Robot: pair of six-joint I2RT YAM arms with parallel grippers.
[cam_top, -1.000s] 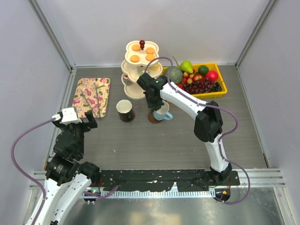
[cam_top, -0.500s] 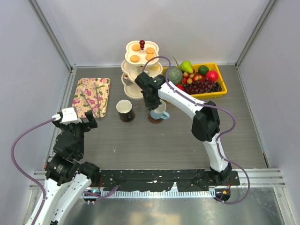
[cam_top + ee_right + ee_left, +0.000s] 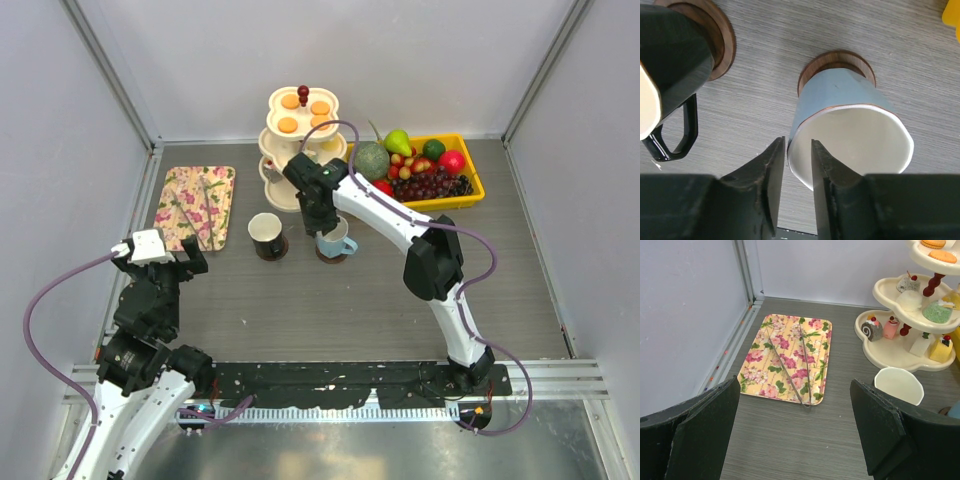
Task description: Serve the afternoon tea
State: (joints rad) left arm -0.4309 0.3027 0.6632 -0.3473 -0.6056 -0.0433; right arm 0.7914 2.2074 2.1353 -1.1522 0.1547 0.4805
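The white-and-blue mug [image 3: 840,100] stands upright on a brown coaster [image 3: 837,59]. My right gripper [image 3: 797,150] is open, its fingers straddling the near rim with a small gap, one finger inside the cup. From above, that mug [image 3: 339,240] sits just in front of the tiered stand [image 3: 300,130] of sweets, under my right gripper [image 3: 320,226]. To its left, the black mug [image 3: 266,236] rests on its own coaster [image 3: 722,40]. My left gripper [image 3: 795,405] hangs wide open over bare table. Orange tarts [image 3: 290,101] fill the top tier.
A flowered tray [image 3: 785,360] with metal tongs [image 3: 801,371] lies at the left. A yellow tray of fruit [image 3: 470,185] stands at the back right, behind my right arm. The lower tiers [image 3: 900,354] hold small cakes. Side walls close in the table.
My right gripper shifted slightly left with the white-and-blue mug, then its jaws parted from the rim. The left arm has not moved.
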